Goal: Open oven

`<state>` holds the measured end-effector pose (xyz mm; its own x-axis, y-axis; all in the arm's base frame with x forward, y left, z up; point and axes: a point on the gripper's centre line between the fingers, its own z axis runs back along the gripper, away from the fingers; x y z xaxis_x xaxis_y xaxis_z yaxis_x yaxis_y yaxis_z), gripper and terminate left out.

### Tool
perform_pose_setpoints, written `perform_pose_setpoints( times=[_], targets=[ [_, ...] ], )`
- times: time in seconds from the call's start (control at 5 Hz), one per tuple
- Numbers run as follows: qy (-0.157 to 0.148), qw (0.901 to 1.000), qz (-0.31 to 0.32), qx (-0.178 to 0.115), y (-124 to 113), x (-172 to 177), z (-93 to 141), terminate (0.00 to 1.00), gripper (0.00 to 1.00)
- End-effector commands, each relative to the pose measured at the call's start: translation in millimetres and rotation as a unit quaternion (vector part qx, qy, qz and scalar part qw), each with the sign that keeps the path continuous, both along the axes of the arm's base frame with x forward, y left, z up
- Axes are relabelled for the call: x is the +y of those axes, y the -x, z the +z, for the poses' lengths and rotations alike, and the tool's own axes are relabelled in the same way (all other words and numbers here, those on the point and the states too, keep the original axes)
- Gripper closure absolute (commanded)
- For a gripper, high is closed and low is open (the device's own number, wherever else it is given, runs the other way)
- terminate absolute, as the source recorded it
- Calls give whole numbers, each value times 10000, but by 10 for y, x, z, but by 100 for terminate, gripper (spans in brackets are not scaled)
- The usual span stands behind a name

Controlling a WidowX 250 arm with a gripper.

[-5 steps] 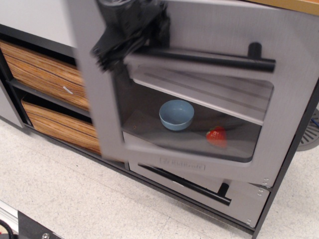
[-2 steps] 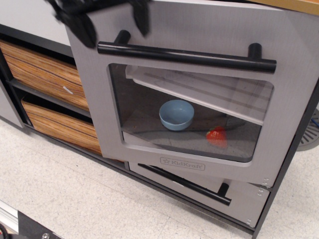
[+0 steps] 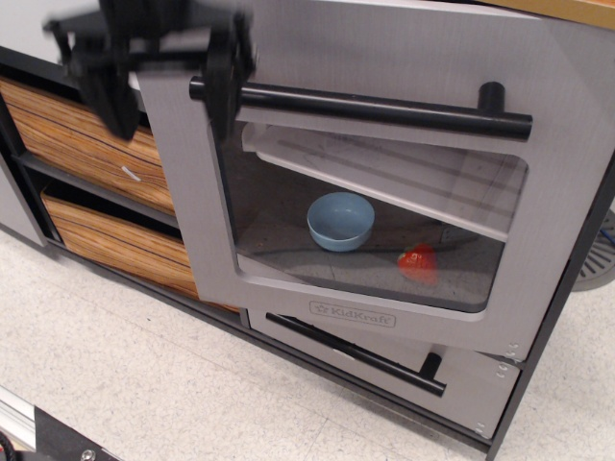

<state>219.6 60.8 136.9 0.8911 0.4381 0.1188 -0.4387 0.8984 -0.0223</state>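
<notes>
- Nearest me is the speckled floor (image 3: 192,384), with nothing on it that matters for the job.
- Low on the right I see the small drawer (image 3: 384,360) with its own black bar, shut, just under the oven (image 3: 384,192).
- The oven fills the middle and right of my view; its door (image 3: 183,192) is hinged at the right and stands partly swung open, with the left edge toward me.
- What changed: a second ago my pincer (image 3: 154,67) sat over the left end of the handle (image 3: 365,106); then it lifted off up-left, and now it has come back down beside that left end. The door kept roughly the same angle throughout.
- I read that as a re-approach: the opening is only partly done, and I think I need a fresh hold on the bar to pull it further.
- The pincer is blurred; its jaws look spread, one finger (image 3: 221,67) near the bar's tip, holding nothing that I can make out.
- Through the window: a blue bowl (image 3: 340,221) on the oven floor, a small red thing (image 3: 417,261) to its right, apart from it, and a shelf (image 3: 384,182) above both.
- On the left, two wood-grain bins (image 3: 86,134) sit closed in their rack; I cannot see inside them.
</notes>
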Motion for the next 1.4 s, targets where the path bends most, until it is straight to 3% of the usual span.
perform_pose_setpoints(
  times=[0.0,0.4,0.6,1.0,1.2],
  targets=[
    [-1,9993,364,-11,-28,718,-240,0,0],
    [-133,9942,1017,-327,-77,1357,-37,0,0],
    [-163,9865,1540,-535,-242,1483,68,0,0],
    [-125,9680,2329,-931,-563,1470,244,0,0],
    [103,9758,1935,-1015,-634,1214,264,0,0]
  ],
)
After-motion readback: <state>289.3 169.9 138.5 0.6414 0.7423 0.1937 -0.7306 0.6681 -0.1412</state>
